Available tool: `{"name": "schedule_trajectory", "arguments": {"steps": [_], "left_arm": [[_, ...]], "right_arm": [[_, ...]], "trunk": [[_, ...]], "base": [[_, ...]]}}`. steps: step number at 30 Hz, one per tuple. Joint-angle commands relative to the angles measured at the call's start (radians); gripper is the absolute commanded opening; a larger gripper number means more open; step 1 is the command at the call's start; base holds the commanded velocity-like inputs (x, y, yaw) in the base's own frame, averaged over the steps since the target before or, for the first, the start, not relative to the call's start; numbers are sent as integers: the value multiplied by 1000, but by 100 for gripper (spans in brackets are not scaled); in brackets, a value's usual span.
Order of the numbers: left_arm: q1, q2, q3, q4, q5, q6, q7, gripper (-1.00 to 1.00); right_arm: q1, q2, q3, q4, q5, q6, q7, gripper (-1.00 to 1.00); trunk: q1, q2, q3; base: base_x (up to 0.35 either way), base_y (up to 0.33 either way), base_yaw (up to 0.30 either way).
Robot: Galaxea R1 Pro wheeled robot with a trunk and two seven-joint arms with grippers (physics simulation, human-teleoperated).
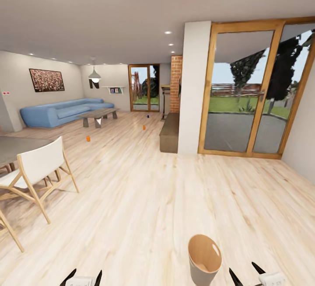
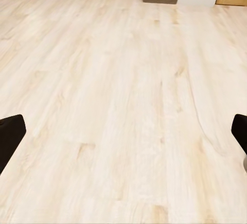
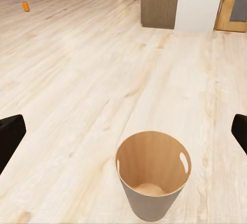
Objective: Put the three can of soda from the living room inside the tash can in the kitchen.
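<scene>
The tash can stands empty on the floor at six o'clock, between the spread, empty left gripper and right gripper. Fetching comes next: orange cans and a blue one lie toward eleven o'clock. The right wrist view shows the bin's bare bottom.

Both grippers low, fingers pointing forward over the floor. Left gripper spread wide, nothing between its fingers, well to the left of the trash can. Right gripper also spread wide and empty, just right of the trash can, not touching it. Arms not visible.
</scene>
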Motion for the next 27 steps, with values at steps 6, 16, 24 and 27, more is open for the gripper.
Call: {"name": "schedule_trajectory", "arguments": {"steps": [6,16,24,27], "left_arm": [[-1,0,0,5,-1,0,0,100],[-1,0,0,6,-2,1,-1,100],[-1,-1,1,8,-2,1,0,100],[-1,-1,1,8,-2,2,0,100]], "right_arm": [[-1,-1,-1,0,0,0,0,100],[-3,-2,-3,0,0,1,-1,100],[-4,-2,-4,0,-2,3,-3,100],[-4,-3,-4,0,-2,4,-3,100]], "trunk": [[0,0,0],[0,0,0],[0,0,0],[0,0,0]], "base": [[317,-15,0],[296,-119,0],[93,-46,0],[21,-10,0]]}}
